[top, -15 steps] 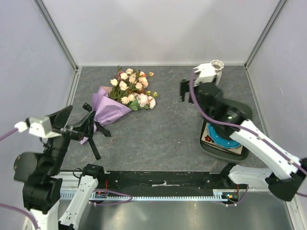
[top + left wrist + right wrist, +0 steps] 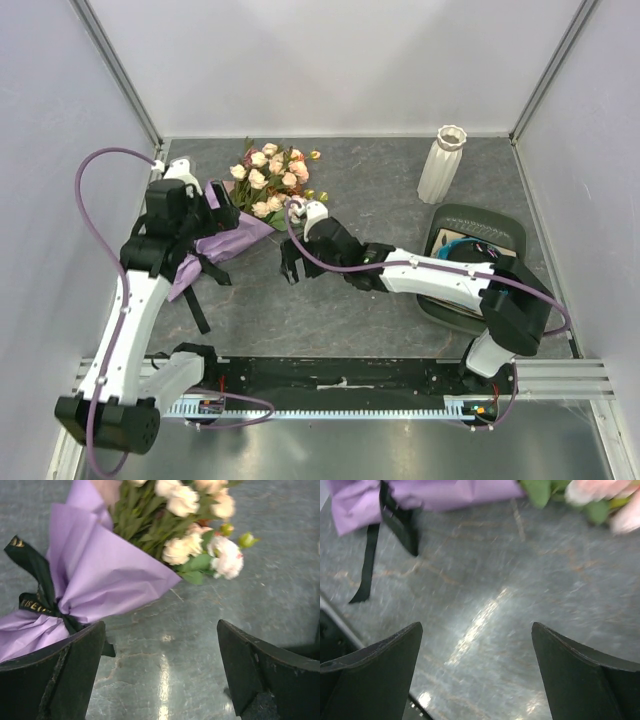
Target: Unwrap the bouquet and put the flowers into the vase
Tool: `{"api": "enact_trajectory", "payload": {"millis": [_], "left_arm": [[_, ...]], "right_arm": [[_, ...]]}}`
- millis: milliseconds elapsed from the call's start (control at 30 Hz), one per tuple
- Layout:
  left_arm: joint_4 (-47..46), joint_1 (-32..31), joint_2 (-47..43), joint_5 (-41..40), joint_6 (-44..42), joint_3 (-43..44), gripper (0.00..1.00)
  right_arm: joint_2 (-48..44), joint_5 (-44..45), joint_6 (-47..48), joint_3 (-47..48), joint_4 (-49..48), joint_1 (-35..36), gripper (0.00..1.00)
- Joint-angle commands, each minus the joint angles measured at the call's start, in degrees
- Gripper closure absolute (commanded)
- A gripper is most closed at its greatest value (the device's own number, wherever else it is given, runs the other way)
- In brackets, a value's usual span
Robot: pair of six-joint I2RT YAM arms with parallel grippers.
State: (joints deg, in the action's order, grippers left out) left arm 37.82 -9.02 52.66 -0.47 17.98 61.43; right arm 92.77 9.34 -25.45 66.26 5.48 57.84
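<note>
Top external view, quick tally from my station. One grey table [image 2: 380,190]. Two arms: left arm [image 2: 125,300] reaching up the left side, right arm [image 2: 440,278] stretched across the middle.

One bouquet [image 2: 245,205] lies on its side at the far left of the table, wrapped. Its lilac paper [image 2: 225,235] points near-left and the flowers [image 2: 275,185] fan out toward the far wall. The roses are too bunched for me to count them exactly.

One dark tray [image 2: 470,222] sits at the right with one blue dish [image 2: 452,246] on it, mostly hidden by the right arm. One white vase [image 2: 440,165] stands upright at the far right, just beyond the tray, well apart from the bouquet.

One black ribbon [image 2: 195,290] is tied around the paper [image 2: 100,575], its ends trailing toward me.

Two grippers, both spread wide and gripping nothing. The left gripper [image 2: 160,650] is above the bouquet's paper end. Its fingers are well above the ribbon [image 2: 42,587] knot, not touching it. The right gripper [image 2: 477,655] hangs over bare table just on the near side of the bouquet.
</note>
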Motion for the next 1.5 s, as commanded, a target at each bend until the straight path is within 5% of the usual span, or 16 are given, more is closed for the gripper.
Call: {"api": "enact_trajectory", "payload": {"millis": [0,200,300,567,1000,1233,1467], "left_arm": [[-1.34,6.89,6.30,0.20,6.54,1.67,0.00],[-2.93,17.26,19.04,-2.70,9.62,5.36,0.06],[-2.32,25.68,23.70,2.29,13.64,7.47,0.09],[-13.74,40.30,33.37,10.47,25.53,-0.96,0.28],[-21.38,34.06,36.99,20.68,31.32,-14.65,0.35],[-29.38,26.87,27.77,27.28,38.27,-27.41,0.36],[-29.83,14.56,9.23,27.27,39.86,-35.32,0.32]], "right_arm": [[0.31,-8.81,-6.27,-4.46,-10.30,1.39,0.02],[-4.52,-6.71,-6.63,-12.38,-14.09,1.75,0.02],[-6.46,-4.78,-4.26,-12.56,-12.16,1.75,0.02],[-7.78,-2.31,-3.11,-13.17,-11.19,1.75,0.02],[-5.67,-2.49,-4.25,-13.08,-11.80,1.75,0.02],[-4.97,-0.21,-3.82,-12.91,-10.84,1.74,0.02],[-3.56,1.20,-2.59,-12.91,-9.26,-0.88,0.02]]}}
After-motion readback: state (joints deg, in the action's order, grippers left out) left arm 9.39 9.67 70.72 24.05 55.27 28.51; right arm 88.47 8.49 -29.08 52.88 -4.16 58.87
